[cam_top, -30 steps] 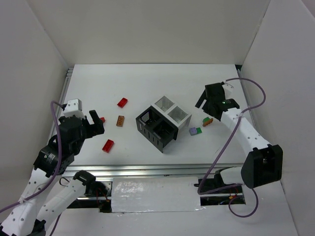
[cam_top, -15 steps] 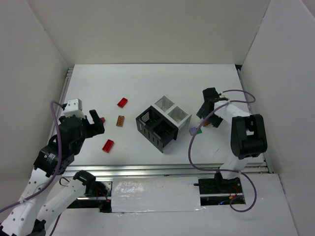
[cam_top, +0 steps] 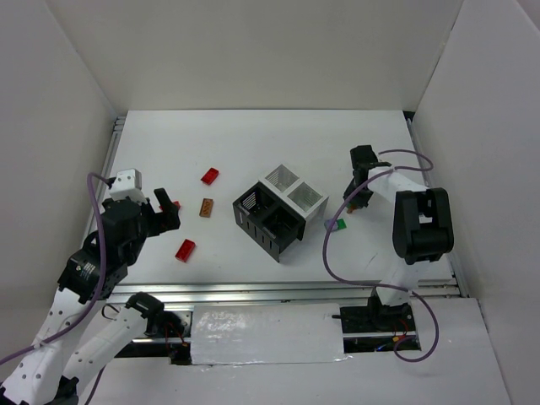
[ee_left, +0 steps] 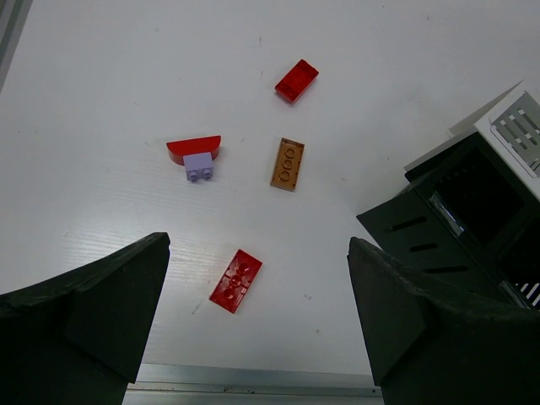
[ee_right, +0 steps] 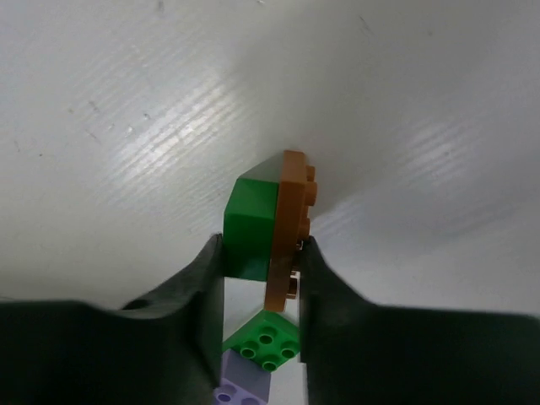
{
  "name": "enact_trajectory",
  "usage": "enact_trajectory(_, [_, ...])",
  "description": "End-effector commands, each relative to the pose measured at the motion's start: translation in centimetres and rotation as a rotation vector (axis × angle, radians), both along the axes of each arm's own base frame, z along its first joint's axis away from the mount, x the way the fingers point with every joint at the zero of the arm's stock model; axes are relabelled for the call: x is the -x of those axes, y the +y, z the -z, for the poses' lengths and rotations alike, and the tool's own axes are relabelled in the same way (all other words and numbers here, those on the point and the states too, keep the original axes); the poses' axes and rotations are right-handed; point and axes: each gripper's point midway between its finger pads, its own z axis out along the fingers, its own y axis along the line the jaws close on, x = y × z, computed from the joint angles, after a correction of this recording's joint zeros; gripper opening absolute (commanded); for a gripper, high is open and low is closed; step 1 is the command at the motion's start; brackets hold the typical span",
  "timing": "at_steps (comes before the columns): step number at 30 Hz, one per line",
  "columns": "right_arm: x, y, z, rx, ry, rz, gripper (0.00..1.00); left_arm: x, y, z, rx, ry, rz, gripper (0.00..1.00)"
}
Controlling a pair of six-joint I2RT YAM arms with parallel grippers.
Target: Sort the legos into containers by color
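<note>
In the right wrist view my right gripper [ee_right: 260, 253] is shut on two legos pressed together: a green brick [ee_right: 251, 226] and an orange-brown plate [ee_right: 292, 215]. Behind the fingers lie a green lego [ee_right: 267, 342] and a light purple one [ee_right: 242, 386]. From above, the right gripper [cam_top: 355, 203] is right of the containers [cam_top: 279, 210], two white, two black. My left gripper [ee_left: 257, 253] hangs open over a flat red lego [ee_left: 235, 280]. Beyond it lie a red half-round [ee_left: 194, 148], a purple brick [ee_left: 198, 166], an orange-brown plate [ee_left: 288, 164] and a red brick [ee_left: 296, 80].
The black container's wall [ee_left: 456, 215] is close to the right finger in the left wrist view. An aluminium rail [cam_top: 287, 291] runs along the table's near edge. White walls enclose the table on three sides. A purple cable loops near the right arm [cam_top: 420, 224].
My right gripper came down onto the green and orange-brown legos and shut on them, with the arm folding inward. The left arm and gripper have not moved.
</note>
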Motion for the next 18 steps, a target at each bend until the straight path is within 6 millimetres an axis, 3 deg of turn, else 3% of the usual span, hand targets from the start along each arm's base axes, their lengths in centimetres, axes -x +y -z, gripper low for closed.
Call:
enact_trajectory(1, [-0.9,0.1,-0.5,-0.007,-0.004,-0.043,0.01,-0.5,-0.2,-0.6,0.001,-0.033,0.009,1.0])
enact_trajectory(6, [-0.7,0.0,-2.1,0.0,-0.063,-0.056,0.0,-0.7,-0.6,-0.6,0.001,-0.03,0.031,1.0])
enact_trajectory(9, [-0.5,1.6,-6.5,-0.021,-0.211,-0.096,0.0,-0.8,-2.5,-0.7,0.008,-0.03,0.143,1.0])
enact_trajectory(10, [0.0,1.9,-9.2,-0.012,-0.296,-0.112,0.0,-0.9,-3.2,-0.8,0.017,-0.03,0.18,1.0])
enact_trajectory(11, [0.3,2.2,-10.8,-0.001,-0.334,-0.122,0.0,-0.9,-3.8,-1.0,0.03,-0.033,0.212,1.0])
enact_trajectory(14, [2.3,5.1,-15.7,-0.006,-0.443,-0.217,0.0,-0.3,-6.9,-2.2,0.126,-0.038,0.359,1.0])
enact_trajectory(17, [5.5,11.3,-19.9,-0.104,-0.566,-0.465,0.0,0.4,-10.6,-4.6,0.304,-0.077,0.5,0.99])
enact_trajectory(18, [7.4,14.1,-21.5,-0.163,-0.642,-0.586,0.0,0.9,-12.2,-6.3,0.406,-0.1,0.563,1.0])
